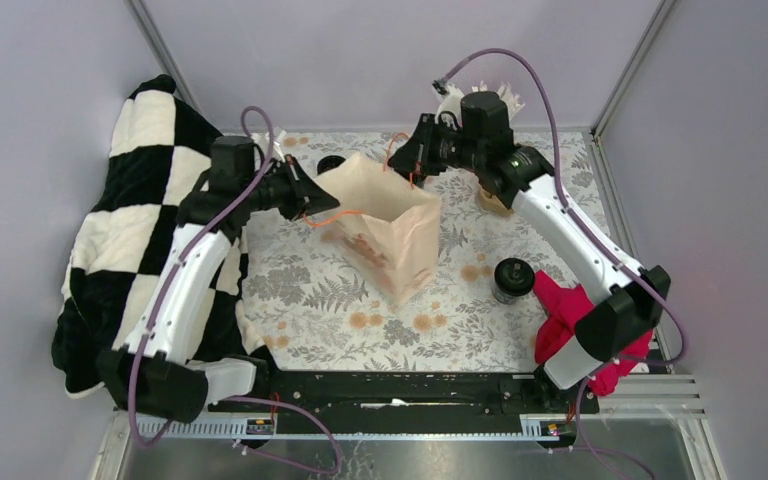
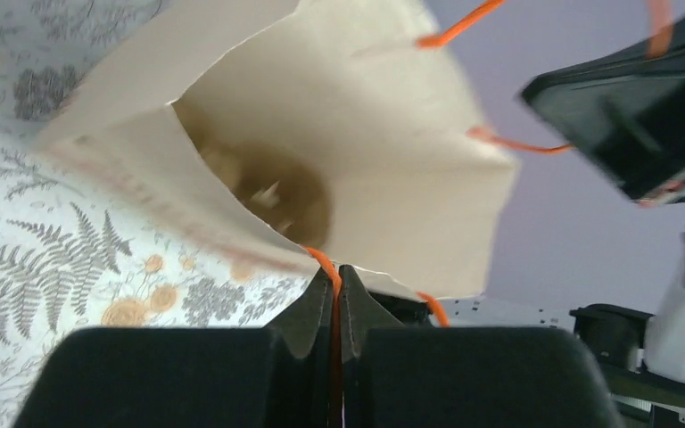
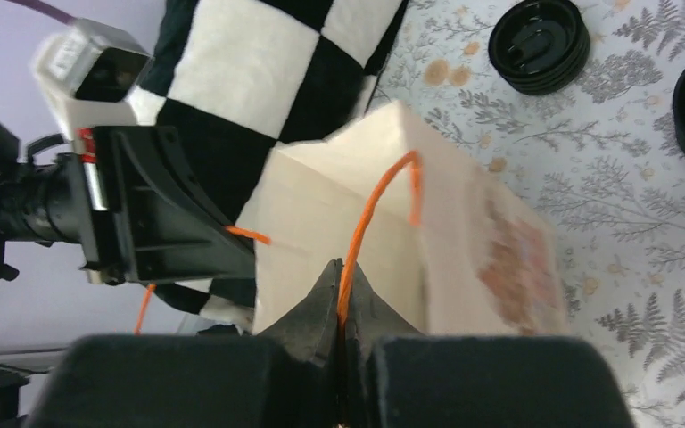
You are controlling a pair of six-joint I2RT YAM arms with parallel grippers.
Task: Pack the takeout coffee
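Tightly, left tool (image 2: 337, 278) and right tool (image 3: 340, 272) each pinch a thin orange cord (image 3: 370, 205) on the creased paper bag (image 1: 390, 235)

right claw (image 3: 342, 272) pinches an orange handle (image 3: 370, 209) of the paper bag (image 3: 473, 259); left claw (image 3: 235, 247) holds the opposite handle (image 3: 250, 234).

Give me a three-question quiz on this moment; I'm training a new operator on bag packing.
1. True or false: the takeout coffee is already inside the paper bag.
2. The left pincer is shut on: A) the takeout coffee B) an orange bag handle C) nothing.
3. Fill in: in the top view, the black-lidded jar stands to the bag's ____.
Key: 1 true; 2 B; 3 right.
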